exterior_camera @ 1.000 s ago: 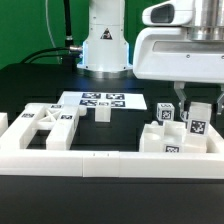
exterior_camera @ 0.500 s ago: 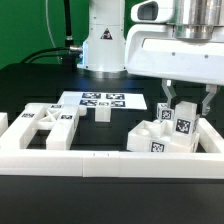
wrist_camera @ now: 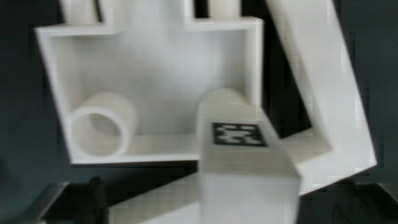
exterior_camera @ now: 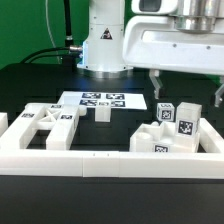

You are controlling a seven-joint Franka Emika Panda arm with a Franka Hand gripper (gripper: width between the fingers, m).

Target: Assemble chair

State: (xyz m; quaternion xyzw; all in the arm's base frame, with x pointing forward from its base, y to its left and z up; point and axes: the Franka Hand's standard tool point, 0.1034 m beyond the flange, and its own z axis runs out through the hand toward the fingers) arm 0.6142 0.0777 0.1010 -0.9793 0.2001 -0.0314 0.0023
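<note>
Exterior view: chair beneath spread pincer

Chair's all in bits: the white X-braced frame lies flat at the exterior view's left, and one short leg stands alone mid-table. The seat sits right under me with a tagged post standing upright from it.
</note>
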